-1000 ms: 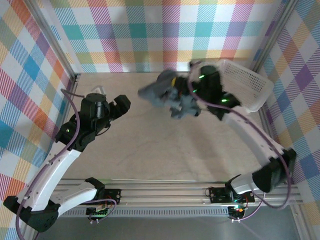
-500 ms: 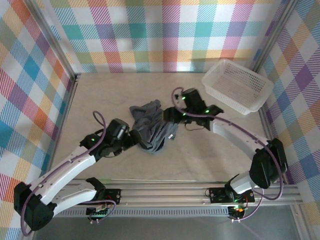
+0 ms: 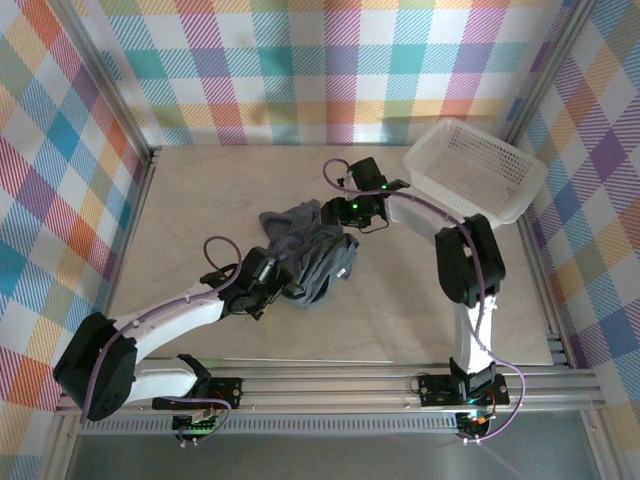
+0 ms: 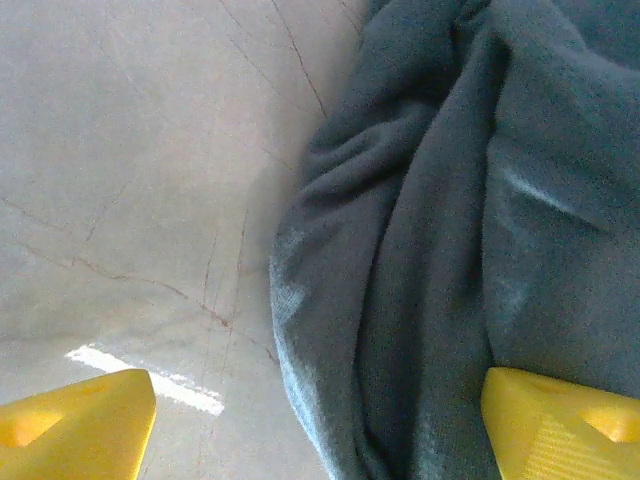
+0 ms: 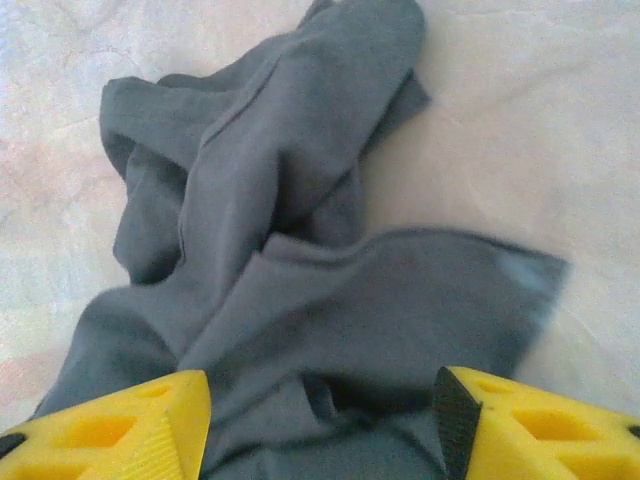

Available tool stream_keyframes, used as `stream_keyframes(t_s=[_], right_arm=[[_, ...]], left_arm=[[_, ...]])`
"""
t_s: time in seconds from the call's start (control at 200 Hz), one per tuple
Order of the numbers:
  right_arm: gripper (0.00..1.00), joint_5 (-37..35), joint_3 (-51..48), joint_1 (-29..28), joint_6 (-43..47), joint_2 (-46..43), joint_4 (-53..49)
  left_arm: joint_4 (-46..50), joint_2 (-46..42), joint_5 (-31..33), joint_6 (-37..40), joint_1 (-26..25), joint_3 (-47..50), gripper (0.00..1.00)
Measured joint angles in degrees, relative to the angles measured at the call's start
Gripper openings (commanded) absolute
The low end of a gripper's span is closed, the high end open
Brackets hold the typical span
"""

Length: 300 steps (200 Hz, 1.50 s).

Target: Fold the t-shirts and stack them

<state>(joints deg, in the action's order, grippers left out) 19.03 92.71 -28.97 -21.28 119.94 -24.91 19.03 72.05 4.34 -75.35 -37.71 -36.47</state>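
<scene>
The dark slate-grey t-shirt (image 3: 308,250) lies crumpled in a heap on the table's middle. My left gripper (image 3: 280,285) sits low at the heap's near-left edge. In the left wrist view it is open (image 4: 320,435), its yellow fingertips (image 4: 75,425) wide apart, one over bare table and one on the cloth (image 4: 450,200). My right gripper (image 3: 340,213) hovers at the heap's far-right edge. It is also open (image 5: 320,425), and folds of the t-shirt (image 5: 300,230) lie below and between its yellow fingers (image 5: 110,425).
A white mesh basket (image 3: 480,170) stands at the back right corner, close behind the right arm. Plaid walls and a metal frame (image 3: 130,140) close in the table. Bare pale tabletop (image 3: 200,200) surrounds the heap.
A second ago the right gripper held the bunched t-shirt in the air near the basket. The t-shirt now lies on the table, both grippers open. The left gripper has moved in to its near-left edge.
</scene>
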Motion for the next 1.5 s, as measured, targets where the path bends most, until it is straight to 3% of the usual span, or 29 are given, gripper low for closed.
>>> stream_keyframes(t_s=[0.15,0.265,0.32,0.37,0.405,0.525,0.67,0.82,0.985,1.115,1.19,1.339,1.399,1.499], right_arm=[[0.49,4.31,6.54,-0.66,-0.15,6.93,1.55],[0.31,6.14,10.38,-0.76,-1.22,10.71,1.66],[0.16,6.16,11.13,-0.74,-1.4,11.72,1.66],[0.01,6.12,11.17,-0.74,-1.92,12.04,1.4],[0.0,5.95,11.1,-0.7,-2.01,12.04,1.2],[0.0,4.35,7.67,-0.37,-2.47,10.23,2.8],[0.0,0.55,-3.8,0.98,-4.44,0.37,4.13],[0.0,-4.39,-13.07,2.16,-6.88,-16.46,4.09],[0.0,-7.78,-21.38,0.52,-11.08,-35.5,3.87],[0.0,-9.77,-26.4,-2.64,-14.47,-42.58,3.74],[0.0,-11.21,-27.71,-2.97,-15.85,-42.4,4.39],[0.0,-15.54,-28.3,-1.66,-16.5,-38.56,1.88],[0.0,-16.87,-28.28,-0.66,-16.48,-36.06,0.98],[0.0,-18.47,-28.3,1.05,-16.46,-32.74,-0.44]], left_arm=[[-1.77,1.49,0.04,-0.52,0.04,-0.26,0.86],[-2.89,4.81,0.0,-0.31,0.11,-2.12,0.8],[-3.69,6.4,0.04,-0.24,0.22,-2.71,0.74],[-4.44,7.56,0.22,-0.24,0.39,-2.86,0.65],[-4.44,8.24,0.46,-0.26,0.55,-3.04,0.57],[-4.02,10.01,2.03,0.59,1.07,-4.28,0.0],[-1.68,10.51,4.24,3.65,3.13,-7.04,0.0],[3.37,10.51,5.51,11.61,9.64,-13.16,0.0],[7.91,11.43,4.11,22.84,18.25,-27.43,0.0],[12.37,17.38,1.38,30.32,21.46,-42.84,0.0],[15.76,22.34,0.79,33.57,21.57,-51.34,0.28],[20.2,28.52,4.9,36.57,22.23,-59.39,0.44],[21.68,27.82,7.13,37.24,21.97,-57.64,0.51],[23.17,22.43,8.83,36.11,18.78,-48.89,0.53]])
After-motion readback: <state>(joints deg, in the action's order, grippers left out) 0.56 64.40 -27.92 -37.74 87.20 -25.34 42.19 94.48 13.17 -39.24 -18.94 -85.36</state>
